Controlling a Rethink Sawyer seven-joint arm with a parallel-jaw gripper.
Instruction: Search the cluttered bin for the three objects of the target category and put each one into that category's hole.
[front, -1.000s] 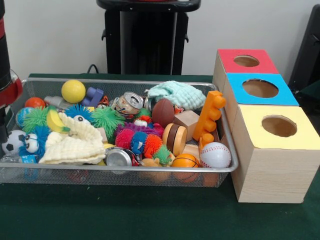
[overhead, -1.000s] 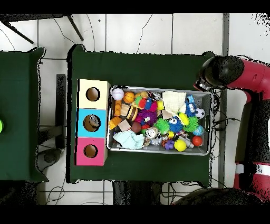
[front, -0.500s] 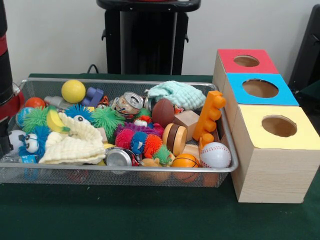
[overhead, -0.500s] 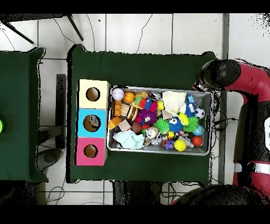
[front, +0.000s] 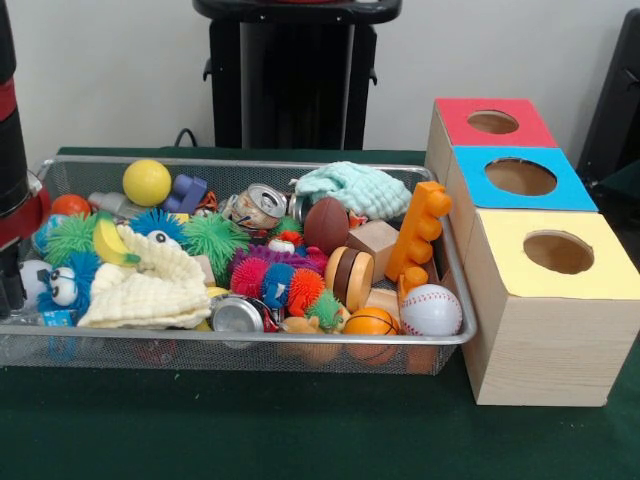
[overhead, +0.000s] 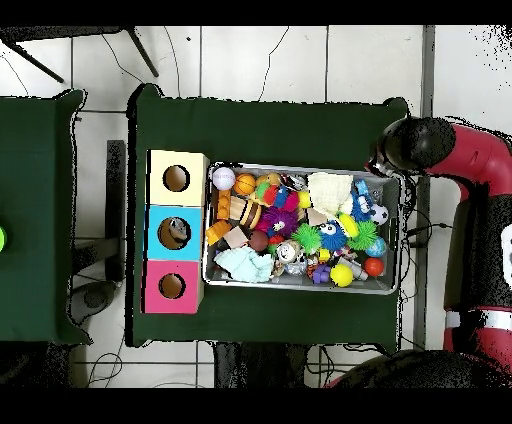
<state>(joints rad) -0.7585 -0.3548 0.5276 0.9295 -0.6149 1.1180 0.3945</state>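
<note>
Apparently gripper (overhead: 385, 165) (state unclear) beside bin (overhead: 390, 290)

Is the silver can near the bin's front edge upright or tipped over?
Tipped over. The can lies on its side among the toys, its round end facing the front wall of the bin.

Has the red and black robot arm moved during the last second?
Yes. In the front view the red and black robot arm has moved down slightly at the metal mesh bin's corner.
</note>
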